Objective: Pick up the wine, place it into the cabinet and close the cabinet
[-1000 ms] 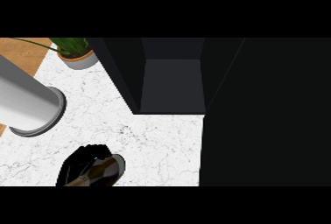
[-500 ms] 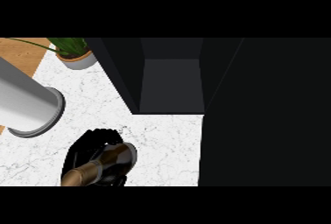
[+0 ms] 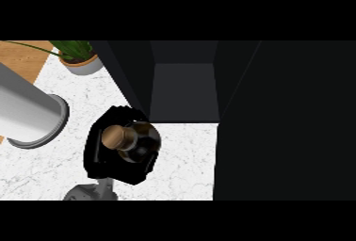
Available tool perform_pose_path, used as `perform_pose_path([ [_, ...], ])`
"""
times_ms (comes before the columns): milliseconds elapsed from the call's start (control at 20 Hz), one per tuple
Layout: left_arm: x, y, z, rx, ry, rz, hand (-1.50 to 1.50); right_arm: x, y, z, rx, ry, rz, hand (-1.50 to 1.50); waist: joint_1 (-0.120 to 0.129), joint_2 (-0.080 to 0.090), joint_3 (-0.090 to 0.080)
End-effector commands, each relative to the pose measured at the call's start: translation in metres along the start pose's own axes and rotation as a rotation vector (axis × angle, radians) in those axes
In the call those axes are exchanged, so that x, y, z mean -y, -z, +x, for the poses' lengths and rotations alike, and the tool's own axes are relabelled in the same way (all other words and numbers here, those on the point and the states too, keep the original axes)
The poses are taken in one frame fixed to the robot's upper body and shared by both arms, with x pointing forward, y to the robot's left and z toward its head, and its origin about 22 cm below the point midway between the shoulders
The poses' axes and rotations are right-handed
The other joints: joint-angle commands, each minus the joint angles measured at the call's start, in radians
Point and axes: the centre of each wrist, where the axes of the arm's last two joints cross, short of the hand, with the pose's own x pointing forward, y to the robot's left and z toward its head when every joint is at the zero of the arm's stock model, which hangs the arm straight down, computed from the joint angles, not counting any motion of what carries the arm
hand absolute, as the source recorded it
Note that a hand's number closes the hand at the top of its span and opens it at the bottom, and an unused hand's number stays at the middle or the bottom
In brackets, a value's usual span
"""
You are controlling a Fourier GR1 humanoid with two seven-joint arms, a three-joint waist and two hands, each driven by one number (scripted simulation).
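The counter (image 3: pixel 62 169) is white marble with grey veins, and it fills the lower left of the frame; a strip of wood-coloured surface (image 3: pixel 24 56) shows at the upper left edge. A potted plant (image 3: pixel 78 59) in a pale pot stands at the top left, its green leaves reaching toward the corner. Below it, along the left edge, a large grey cylinder (image 3: pixel 28 115) with a flared rim rests on the marble; I cannot tell what it is. The cabinet (image 3: pixel 184 94) takes the top centre, dark, with its inside open to view and a grey floor inside. To the right, a broad black panel (image 3: pixel 285 122) covers the frame from top to bottom, most likely the cabinet's open door, though that is not certain. Just 1 hand (image 3: pixel 104 157) shows, black, coming up from the lower edge at centre left on a grey forearm (image 3: pixel 89 192). From this position alone I cannot say for sure which hand it is, but it looks like the left. Its fingers curl round the wine (image 3: pixel 132 139), a dark bottle seen from above with a round tan top. The bottle stands inside the grasp, just below and left of the cabinet's opening, outside the cabinet, over the marble.
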Motion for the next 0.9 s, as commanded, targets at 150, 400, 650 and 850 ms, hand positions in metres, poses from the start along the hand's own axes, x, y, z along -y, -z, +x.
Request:
perform_pose_path([
  [150, 0.031, 0.04, -0.024, 0.019, 0.148, 0.001, 1.5, -0.018, 0.004, 0.001, 0.005, 0.014, 0.012, -1.5, -0.008, 0.002, 0.0],
  [400, 0.039, 0.036, -0.055, -0.015, 0.195, -0.02, 1.5, -0.003, 0.009, -0.006, 0.017, -0.009, -0.001, -1.5, -0.006, 0.002, 0.0],
  [650, 0.061, 0.051, -0.054, -0.036, 0.213, -0.003, 1.5, -0.003, -0.003, -0.007, 0.013, 0.007, 0.001, -1.5, -0.007, 0.001, 0.0],
  [850, 0.043, 0.06, -0.071, -0.058, 0.21, 0.059, 1.5, 0.006, -0.002, -0.012, 0.013, -0.016, 0.002, -1.5, -0.009, 0.002, 0.0],
])
